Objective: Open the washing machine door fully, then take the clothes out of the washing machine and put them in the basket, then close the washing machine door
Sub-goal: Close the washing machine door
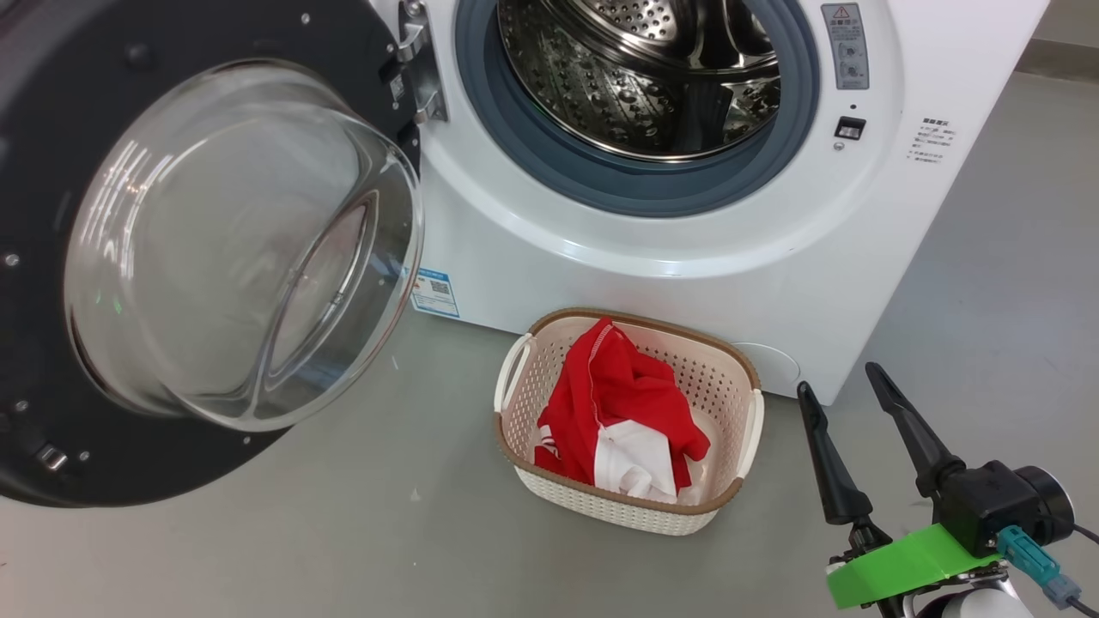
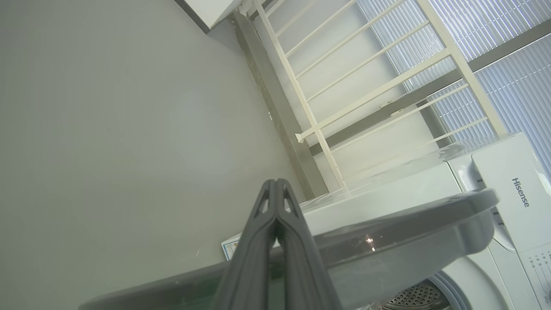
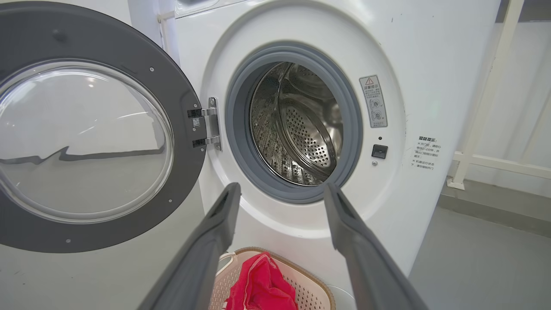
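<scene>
The washing machine door [image 1: 232, 249] is seen swung wide open to the left of the washing machine [image 1: 687, 283], carried on a hinge [image 1: 421, 60] at the left edge of the opening, with its glass bowl turned toward the head camera. The steel drum [image 1: 635, 77] is seen bare, with no fabric in the part that can be viewed. The clothes [image 1: 618, 386] are found heaped in the basket [image 1: 738, 369], which is set on the floor [image 1: 343, 532] just in front of the machine's lower front. Unloading is therefore judged to be done, and the closing of the door is judged to be the step left. The right gripper [image 1: 837, 378] is held low at the right of the basket with its fingers spread wide and nothing between them; the door lies well apart from it, across the basket and to its left. The left gripper [image 2: 275, 185] is shown with its fingers pressed together and nothing pinched, and the door's rim [image 2: 409, 224] is seen edge-on just beyond them, running across the lower part of that view. Whether rim and fingers touch cannot be told. The left arm is judged the nearer one, so a push on the door toward the opening would be best made from that side
</scene>
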Robot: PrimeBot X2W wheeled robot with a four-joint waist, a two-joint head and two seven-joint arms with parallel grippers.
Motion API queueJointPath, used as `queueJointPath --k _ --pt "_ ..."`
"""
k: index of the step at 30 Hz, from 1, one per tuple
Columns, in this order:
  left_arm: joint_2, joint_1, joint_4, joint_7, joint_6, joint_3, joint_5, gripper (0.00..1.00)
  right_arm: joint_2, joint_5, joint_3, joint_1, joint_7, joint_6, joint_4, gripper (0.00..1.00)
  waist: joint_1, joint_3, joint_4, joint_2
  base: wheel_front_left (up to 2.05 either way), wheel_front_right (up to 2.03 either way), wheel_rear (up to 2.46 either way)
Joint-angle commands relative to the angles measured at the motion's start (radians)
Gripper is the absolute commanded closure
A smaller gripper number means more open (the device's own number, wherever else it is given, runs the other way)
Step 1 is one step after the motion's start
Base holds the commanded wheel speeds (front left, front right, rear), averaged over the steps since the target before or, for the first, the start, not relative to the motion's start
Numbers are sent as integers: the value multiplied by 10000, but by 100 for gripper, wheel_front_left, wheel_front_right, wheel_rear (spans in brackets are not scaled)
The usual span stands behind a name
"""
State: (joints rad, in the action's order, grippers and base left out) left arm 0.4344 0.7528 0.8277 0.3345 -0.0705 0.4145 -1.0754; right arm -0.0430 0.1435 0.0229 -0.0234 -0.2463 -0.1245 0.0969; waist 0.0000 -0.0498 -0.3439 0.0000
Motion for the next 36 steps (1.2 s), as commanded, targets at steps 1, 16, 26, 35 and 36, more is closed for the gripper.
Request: queueJointPath --k 1,16,26,35,36 --pt "739 374 -149 96 138 106 -52 100 -72 -88 306 -369 -39 -62 -212 0 0 -4 59 0 0 0 0" --pt "595 577 534 792 911 38 -511 100 -72 -55 264 -274 -84 -62 -145 0 0 75 217 0 0 0 0" --pt "254 312 196 1253 1274 -134 -683 100 -72 -29 246 -270 -111 -62 -169 0 0 21 55 0 0 0 0" --pt "-286 -34 -649 1596 1450 -189 -982 100 -72 30 226 -266 -132 -62 -112 0 0 37 -119 0 0 0 0" --pt "-318 -84 -776 1633 1435 -203 -989 100 -72 36 226 -266 -134 -62 -111 0 0 37 -130 0 0 0 0"
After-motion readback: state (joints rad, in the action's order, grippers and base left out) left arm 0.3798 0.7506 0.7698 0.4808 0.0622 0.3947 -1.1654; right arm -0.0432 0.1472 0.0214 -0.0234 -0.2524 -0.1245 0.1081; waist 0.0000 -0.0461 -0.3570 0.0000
